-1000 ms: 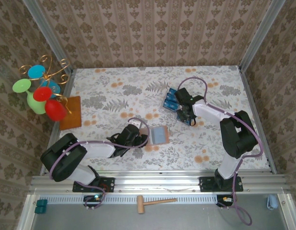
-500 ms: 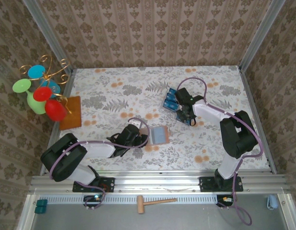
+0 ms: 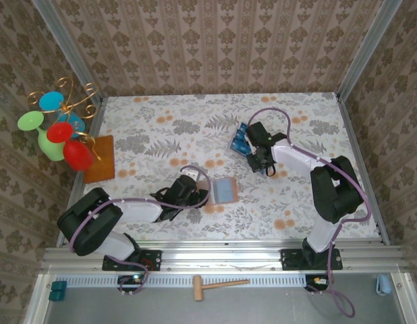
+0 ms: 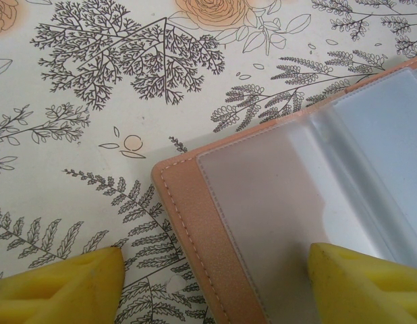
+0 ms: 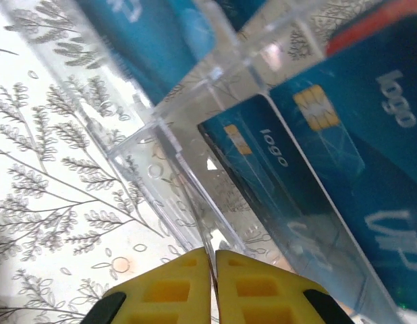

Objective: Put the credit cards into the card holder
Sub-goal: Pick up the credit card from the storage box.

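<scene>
Looking down on a bench [image 3: 161, 135] dressed in a pale cloth printed with grey ferns and orange blossoms. Closed in behind and at both sides by brown damask wallpaper [image 3: 215, 40] and aluminium posts. At the left edge, lying flat: an orange-brown mat [image 3: 100, 162], with a gold-wire ornament [image 3: 57, 128] of green, red and teal discs just beside it. Along the front rail, below the arm bases: a wooden mallet [image 3: 218, 286].

Toward the far right of the cloth, sitting under the right arm's wrist: a clear plastic tray [image 5: 148, 145], split by transparent walls. Holding the credit cards [image 5: 343, 155], deep blue, with gold chips and pale "logo" lettering, lying in the compartments, one overlapping another close to the wrist camera. Showing at the top right corner of that view: a red patch [image 5: 377, 23].

Pressed together on the right pincer [image 5: 214, 283]: two yellow fingers, hard up against the tray, with a clear wall edge running down to the seam between them. Impossible to tell whether anything is pinched there.

Near the middle of the bench, well apart from the tray: the card holder [image 3: 224, 190], lying open and flat. Bordered in peach-brown leather with a stitched seam and a rounded corner, lined inside with glossy see-through sleeves.

Spread wide apart on the left pincer [image 4: 215, 290]: yellow pads low at the holder's corner, one over the cloth, the other over the sleeves, clamped on nothing.
</scene>
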`<control>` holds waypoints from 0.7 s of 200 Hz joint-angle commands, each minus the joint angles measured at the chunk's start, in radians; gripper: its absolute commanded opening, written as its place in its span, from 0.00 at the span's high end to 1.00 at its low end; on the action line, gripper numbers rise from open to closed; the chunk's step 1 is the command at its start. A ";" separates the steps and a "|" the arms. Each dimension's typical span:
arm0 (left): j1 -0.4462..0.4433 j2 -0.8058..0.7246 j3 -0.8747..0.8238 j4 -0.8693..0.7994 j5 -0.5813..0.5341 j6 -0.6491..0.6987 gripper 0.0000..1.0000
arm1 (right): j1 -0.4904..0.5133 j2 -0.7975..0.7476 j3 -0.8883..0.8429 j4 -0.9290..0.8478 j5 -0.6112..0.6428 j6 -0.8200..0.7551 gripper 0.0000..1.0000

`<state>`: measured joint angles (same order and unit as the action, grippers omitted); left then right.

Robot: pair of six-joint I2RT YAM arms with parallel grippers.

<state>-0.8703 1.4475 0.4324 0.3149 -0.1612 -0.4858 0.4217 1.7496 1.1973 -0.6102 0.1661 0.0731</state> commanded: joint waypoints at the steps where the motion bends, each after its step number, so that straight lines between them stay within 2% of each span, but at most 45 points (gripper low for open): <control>1: -0.012 0.019 0.015 -0.025 0.032 -0.004 0.27 | 0.005 0.005 0.031 -0.040 -0.046 -0.012 0.92; 15: -0.012 0.020 0.016 -0.025 0.031 -0.004 0.27 | 0.006 0.007 0.039 -0.045 -0.049 -0.013 0.92; 47: -0.012 0.022 0.016 -0.026 0.032 -0.004 0.27 | 0.005 0.005 0.054 -0.054 -0.054 -0.016 1.00; 93: -0.012 0.021 0.017 -0.028 0.034 -0.003 0.27 | 0.005 0.005 0.080 -0.077 -0.075 -0.021 1.00; 140: -0.012 0.016 0.020 -0.035 0.034 -0.001 0.27 | 0.006 -0.061 0.095 -0.094 -0.102 -0.009 1.00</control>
<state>-0.8703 1.4475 0.4328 0.3145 -0.1612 -0.4858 0.4236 1.7462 1.2579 -0.6647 0.0967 0.0731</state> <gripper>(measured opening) 0.733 0.040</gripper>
